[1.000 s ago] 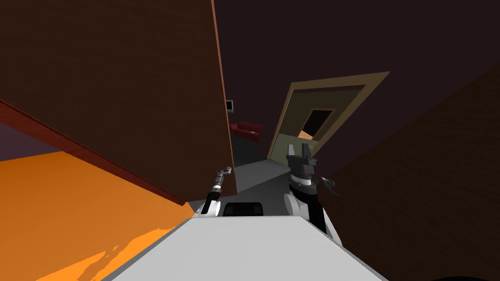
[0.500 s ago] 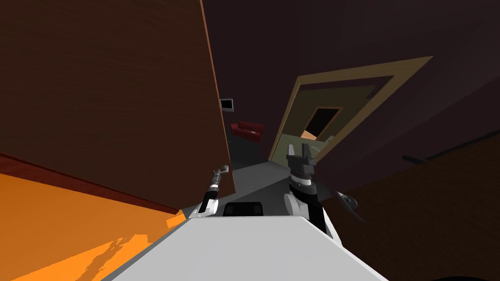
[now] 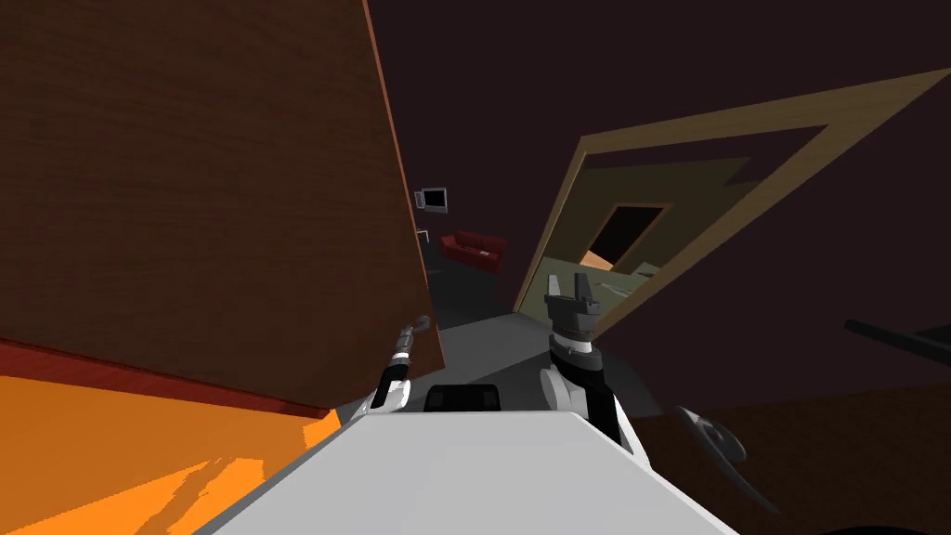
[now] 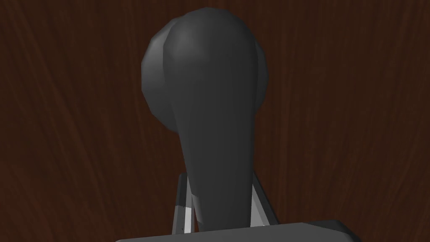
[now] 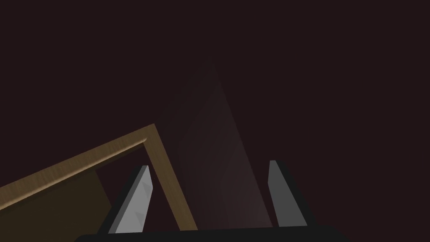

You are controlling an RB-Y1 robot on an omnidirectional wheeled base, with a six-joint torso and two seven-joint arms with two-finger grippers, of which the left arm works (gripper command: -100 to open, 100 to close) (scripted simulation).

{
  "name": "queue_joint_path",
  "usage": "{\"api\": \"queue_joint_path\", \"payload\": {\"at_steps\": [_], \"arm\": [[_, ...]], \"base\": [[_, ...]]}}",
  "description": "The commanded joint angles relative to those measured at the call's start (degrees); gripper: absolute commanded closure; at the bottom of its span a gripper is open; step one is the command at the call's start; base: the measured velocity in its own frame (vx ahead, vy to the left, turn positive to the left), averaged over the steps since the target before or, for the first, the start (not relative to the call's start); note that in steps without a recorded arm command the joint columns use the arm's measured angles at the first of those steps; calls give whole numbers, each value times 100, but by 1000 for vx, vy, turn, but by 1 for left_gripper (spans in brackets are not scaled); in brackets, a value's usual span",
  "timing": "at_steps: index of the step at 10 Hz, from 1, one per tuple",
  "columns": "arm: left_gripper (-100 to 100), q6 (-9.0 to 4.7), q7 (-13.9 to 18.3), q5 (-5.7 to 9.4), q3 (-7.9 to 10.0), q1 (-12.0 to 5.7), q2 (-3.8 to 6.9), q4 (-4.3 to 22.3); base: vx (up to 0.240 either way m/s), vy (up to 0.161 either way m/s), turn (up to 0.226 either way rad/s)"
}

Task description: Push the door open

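Brown wooden door [image 4: 63,126] had its dark handle [image 4: 210,105] pinched in the left end effector [image 4: 221,199], where a skewed push could slip the grip.

Left gripper [image 3: 420,324] clamped, right gripper [image 3: 566,284] spread

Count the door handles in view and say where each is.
2. A dark handle on the brown door, held by the left gripper; a second handle low on the dark surface to my right. Others may be hidden.
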Motion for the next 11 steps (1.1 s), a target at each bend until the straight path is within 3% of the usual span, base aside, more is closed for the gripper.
{"api": "queue_joint_path", "payload": {"at_steps": [1,6,11], "arm": [[100,-53,-70,75,191,-66,33,18],[100,-61,-155,216,486,-87,-54,46],[100,-69,-233,346,758,-106,-229,72]], "base": [[200,-37,82],[178,-65,75],[188,-53,69]]}}
